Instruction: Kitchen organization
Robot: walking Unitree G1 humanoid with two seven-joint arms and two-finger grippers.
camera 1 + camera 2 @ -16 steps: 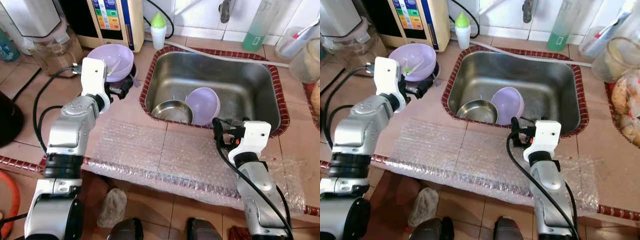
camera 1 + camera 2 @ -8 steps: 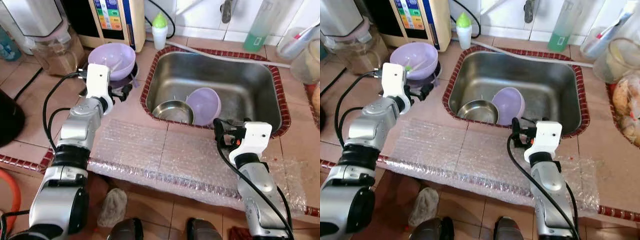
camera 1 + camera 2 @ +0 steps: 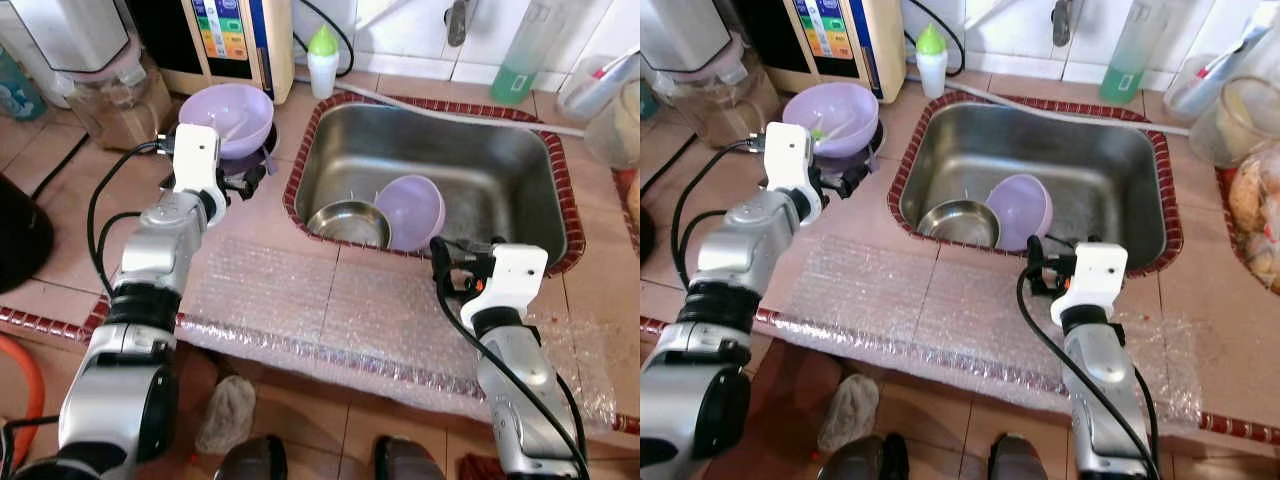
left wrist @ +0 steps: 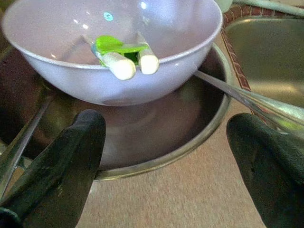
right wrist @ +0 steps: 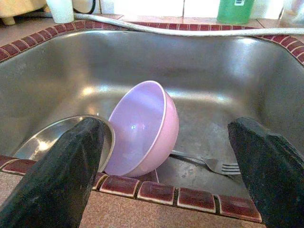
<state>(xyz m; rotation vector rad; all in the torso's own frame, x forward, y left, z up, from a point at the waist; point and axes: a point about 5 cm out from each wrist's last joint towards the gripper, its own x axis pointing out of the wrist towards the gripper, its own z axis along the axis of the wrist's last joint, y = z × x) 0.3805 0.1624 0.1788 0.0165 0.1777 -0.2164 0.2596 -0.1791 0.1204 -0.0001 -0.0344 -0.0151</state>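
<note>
The left gripper (image 4: pixel 161 156), fingers spread wide and holding nothing, sits on the counter beside the sink's (image 3: pixel 520 150) left rim, pointing at a lilac bowl (image 4: pixel 109 42) that rests inside a shallow steel dish (image 4: pixel 190 137); two white-handled utensils with a green piece (image 4: pixel 126 54) lie in that bowl, and a metal handle (image 4: pixel 256 99) sticks out over the dish edge toward the sink. The right gripper (image 5: pixel 166 156), fingers also spread apart and empty, hovers at the sink's front rim, above a sheet of bubble wrap (image 3: pixel 330 310) on the tiled counter. Inside the sink, a second lilac bowl (image 5: pixel 142 128) leans on its side against a steel bowl (image 5: pixel 57 142), with a fork (image 5: pixel 209 164) lying just beside it on the basin floor
</note>
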